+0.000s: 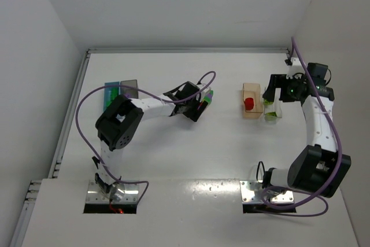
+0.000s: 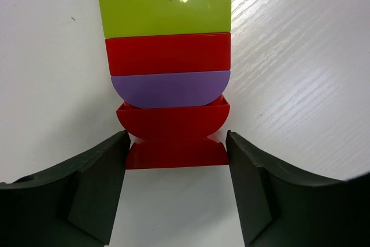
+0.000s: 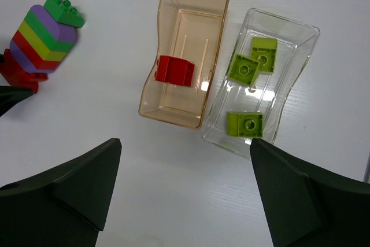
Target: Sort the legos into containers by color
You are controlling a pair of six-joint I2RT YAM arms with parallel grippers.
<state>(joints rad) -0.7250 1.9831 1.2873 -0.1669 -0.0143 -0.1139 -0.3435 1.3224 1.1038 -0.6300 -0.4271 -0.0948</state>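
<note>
- Nearest on the right, clear bin (image 3: pixel 286 91) with three lime-green bricks (image 3: pixel 243 67) inside; green apparently well begun.
- Just beside it, peach bin (image 3: pixel 191 33) holding a single red brick (image 3: pixel 173 69).
- Above those two bins, right jaws spread wide, released, gripping nothing.
- Toward the middle of the table (image 1: pixel 231 154), striped stack (image 3: pixel 43 36) lying on its side, outside every bin: red, purple, yellow-green and green layers all joined.
- Left jaws set against both sides of the stack's bottom red piece (image 2: pixel 176 155), grasping it by the look of the contact; firmness impossible to tell.
- Farther left, blue bin (image 1: pixel 111 89) and grey bin (image 1: pixel 130 87) side by side, partly hidden by the left arm (image 1: pixel 118 122); green pieces visible in the blue one.
- Judged well short of done: stack yet to be pulled apart, each layer yet to be binned, no purple or yellow seen in any bin.
</note>
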